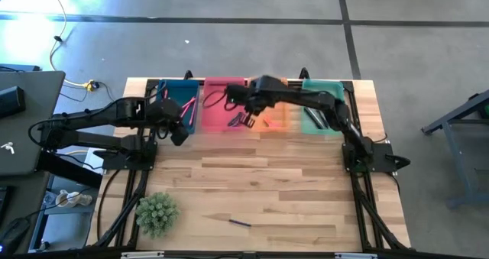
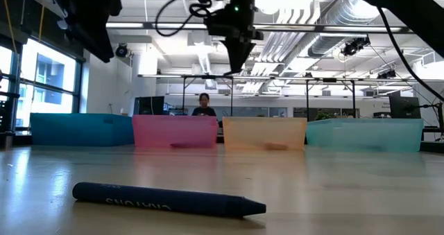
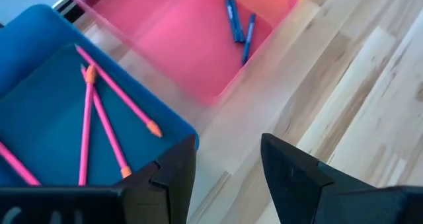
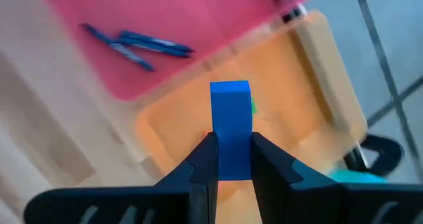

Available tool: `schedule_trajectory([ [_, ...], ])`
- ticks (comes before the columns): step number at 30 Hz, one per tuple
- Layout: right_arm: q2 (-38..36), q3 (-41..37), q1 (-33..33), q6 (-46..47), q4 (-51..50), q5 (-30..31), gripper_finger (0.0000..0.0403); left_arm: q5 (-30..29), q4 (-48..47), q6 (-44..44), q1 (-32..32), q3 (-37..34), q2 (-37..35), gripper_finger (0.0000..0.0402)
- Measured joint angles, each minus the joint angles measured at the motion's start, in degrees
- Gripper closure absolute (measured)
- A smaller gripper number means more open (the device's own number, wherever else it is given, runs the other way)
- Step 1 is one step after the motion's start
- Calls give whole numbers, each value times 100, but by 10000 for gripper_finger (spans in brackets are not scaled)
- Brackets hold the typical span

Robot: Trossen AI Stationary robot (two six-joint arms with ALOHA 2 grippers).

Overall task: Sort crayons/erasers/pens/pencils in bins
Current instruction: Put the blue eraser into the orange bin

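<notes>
The right gripper (image 4: 229, 159), fingers clenched on a blue eraser (image 4: 230, 128), hangs above the orange bin (image 4: 317, 85) at the table's far edge, needing only release, while the left gripper (image 3: 225, 174) waits with fingers spread, empty, beside the dark blue bin (image 3: 39, 128).

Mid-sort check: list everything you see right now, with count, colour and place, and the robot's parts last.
bins: four; blue, pink, orange, teal; row along the table's far edge
pink pencils: several, in the blue bin
blue crayons: a few, in the pink bin
blue eraser: one, held above the orange bin
dark blue crayon: one, lying near the table's front edge
green plant: one, front-left corner
person: one, beyond the table
left gripper: open, empty, beside the blue bin
right gripper: shut on the blue eraser
</notes>
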Motion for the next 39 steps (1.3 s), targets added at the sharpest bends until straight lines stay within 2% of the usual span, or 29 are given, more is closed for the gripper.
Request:
schedule_trajectory([
  [4, -22, 0, -373, 269, -205, -120, 348, 12, 240, 100, 0, 0, 0, 245],
  [11, 8, 0, -949, 664, -259, -777, 348, 17, 513, 210, 0, 0, 0, 245],
  [14, 125, -1, -1106, 855, -253, -857, 348, 18, 570, 252, 0, 0, 0, 245],
  [29, 893, -9, -1302, 904, -200, -1586, 348, 211, 666, 306, 2, 0, 0, 245],
  [39, 978, -9, -1526, 851, -127, -2016, 339, 206, 666, 361, 2, 0, 0, 245],
])
